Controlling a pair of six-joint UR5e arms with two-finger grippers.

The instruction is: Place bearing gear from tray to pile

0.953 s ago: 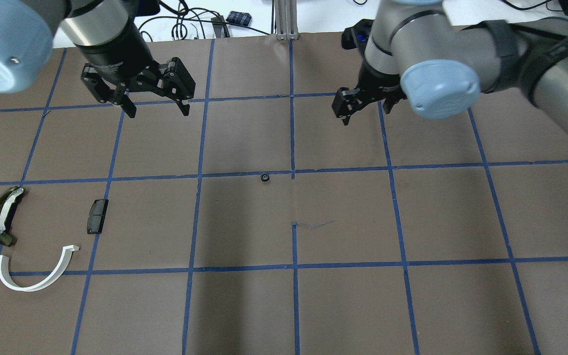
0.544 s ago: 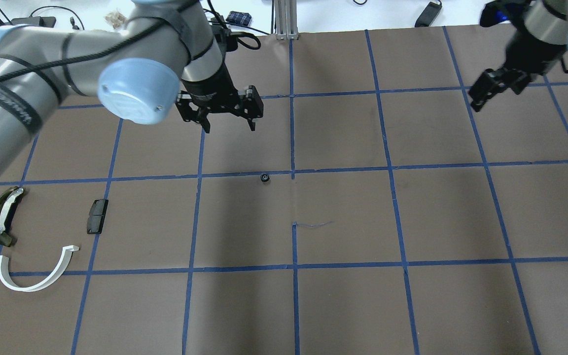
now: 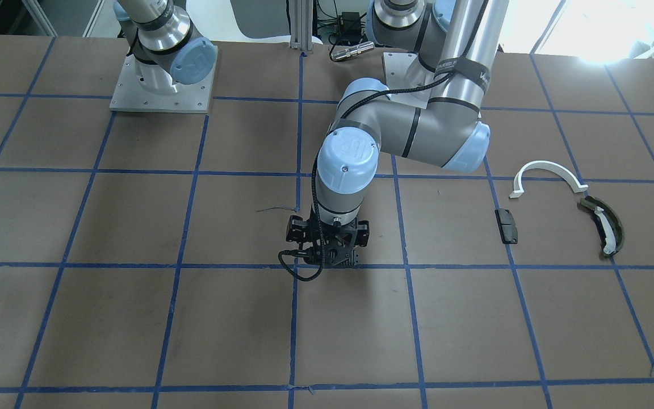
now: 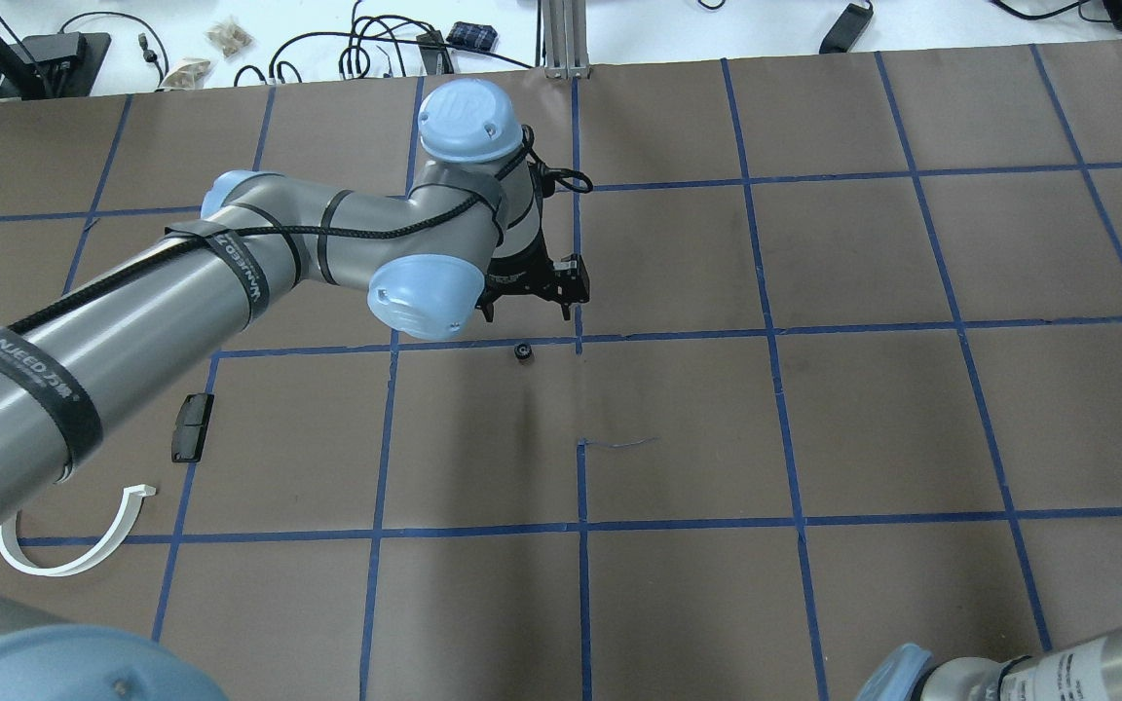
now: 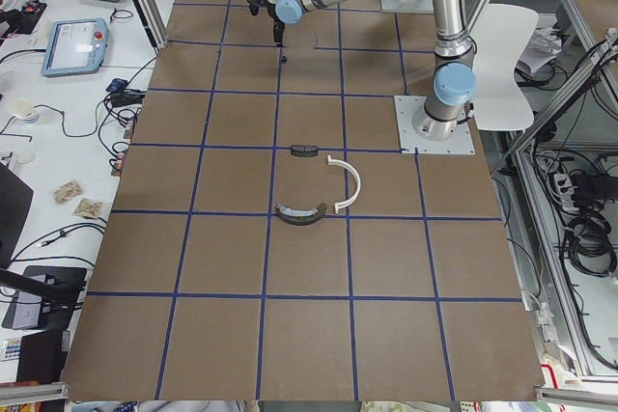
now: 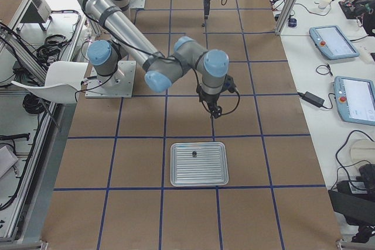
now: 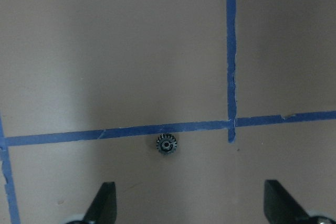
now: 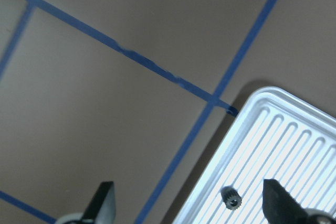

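A small black bearing gear [image 4: 522, 351] lies on the brown table by a blue tape crossing; it also shows in the left wrist view [image 7: 166, 144]. My left gripper [image 4: 529, 312] hangs open just above and behind it, empty, fingertips [image 7: 105, 200] wide apart. A second gear [image 8: 230, 198] lies in the ribbed metal tray [image 8: 252, 103]. My right gripper [image 8: 189, 195] is open and empty above the tray's edge. The pile is at the table's left end: a white half-ring [image 4: 74, 550], a black pad [image 4: 192, 426] and an olive shoe [image 3: 605, 226], which my left arm hides overhead.
The tray [image 6: 199, 177] sits at the table's right end, with my right gripper [image 6: 215, 112] just beyond its far side. Blue tape lines grid the brown table. Cables and clutter lie past the far edge.
My left arm swung from the far left to the table's middle and lowered over the loose gear. My right arm swept right, out of the overhead view.
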